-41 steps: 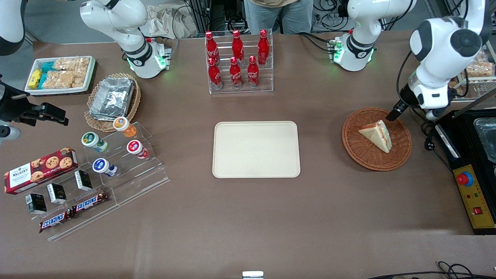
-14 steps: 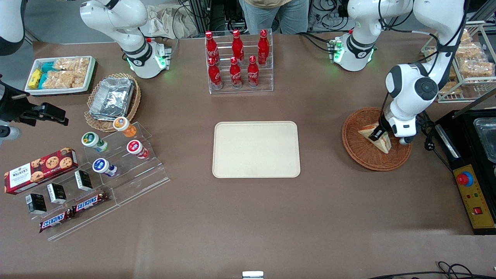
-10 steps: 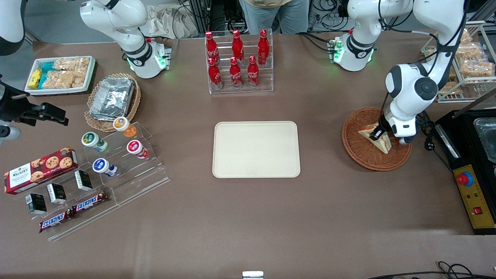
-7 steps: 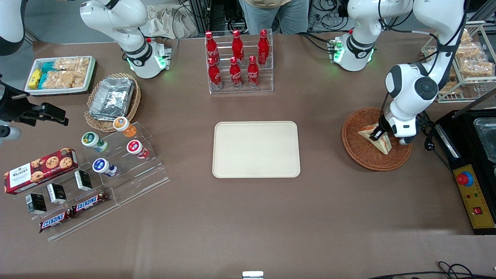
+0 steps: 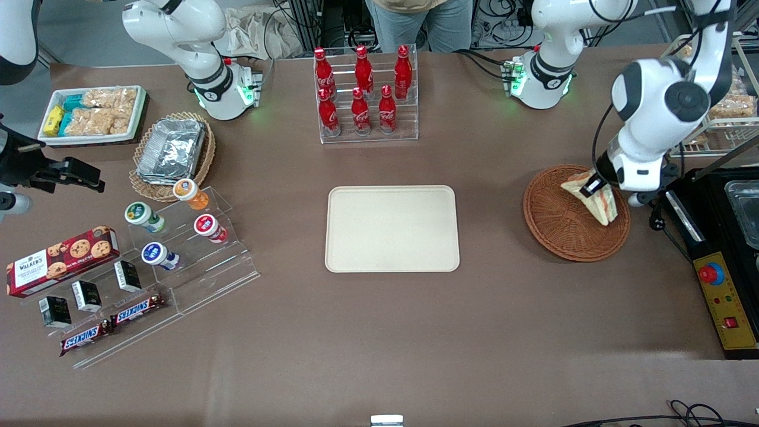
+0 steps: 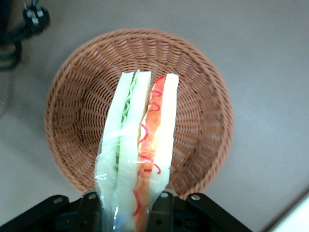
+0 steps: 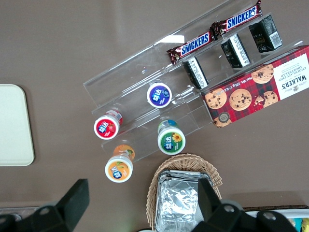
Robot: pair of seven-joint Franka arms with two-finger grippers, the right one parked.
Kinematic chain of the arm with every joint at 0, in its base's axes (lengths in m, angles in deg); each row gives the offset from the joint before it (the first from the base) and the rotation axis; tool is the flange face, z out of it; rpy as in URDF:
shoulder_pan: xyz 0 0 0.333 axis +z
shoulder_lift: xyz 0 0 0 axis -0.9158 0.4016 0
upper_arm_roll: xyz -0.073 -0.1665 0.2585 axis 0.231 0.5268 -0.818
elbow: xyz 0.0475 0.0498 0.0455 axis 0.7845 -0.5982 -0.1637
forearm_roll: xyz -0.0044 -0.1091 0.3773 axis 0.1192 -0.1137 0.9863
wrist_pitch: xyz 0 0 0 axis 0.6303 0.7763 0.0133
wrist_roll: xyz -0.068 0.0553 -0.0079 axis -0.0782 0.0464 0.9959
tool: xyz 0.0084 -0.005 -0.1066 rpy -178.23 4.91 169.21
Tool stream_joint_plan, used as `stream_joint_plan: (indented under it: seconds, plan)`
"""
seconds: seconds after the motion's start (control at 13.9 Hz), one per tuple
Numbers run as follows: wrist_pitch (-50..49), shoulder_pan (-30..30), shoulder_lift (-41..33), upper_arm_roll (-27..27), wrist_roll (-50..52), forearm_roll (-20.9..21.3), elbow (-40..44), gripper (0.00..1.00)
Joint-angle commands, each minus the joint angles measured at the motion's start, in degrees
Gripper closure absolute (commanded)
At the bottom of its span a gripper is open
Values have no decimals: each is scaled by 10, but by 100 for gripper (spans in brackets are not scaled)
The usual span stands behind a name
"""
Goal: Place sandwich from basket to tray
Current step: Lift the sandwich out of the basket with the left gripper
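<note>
The gripper jaws pinch the sandwich above the basket.

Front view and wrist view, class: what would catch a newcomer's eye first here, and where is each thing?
The left arm's gripper is shut on the triangular white-bread sandwich with red and green filling, held above the round reddish-brown wicker basket toward the working arm's end of the table. The plain cream rectangular tray lies mid-table, and the clear rack of red cola bottles stands farther from the camera.

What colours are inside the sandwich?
Green and red between white bread; the sandwich, held by the tool, shows best in left wrist view.
</note>
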Motion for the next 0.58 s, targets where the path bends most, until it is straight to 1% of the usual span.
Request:
stream_joint_plan:
  seconds: [0.0,0.14,0.29,0.43,0.5]
  plan:
    - [-20,-44,-39,8,-31,-5,-4,100]
    - [-19,-118,-35,7,-42,-1,1,100]
    - [-44,-156,-32,7,-92,-6,26,100]
    - [-86,-192,9,14,-88,-23,90,100]
    - [-130,-204,48,15,-83,-30,144,100]
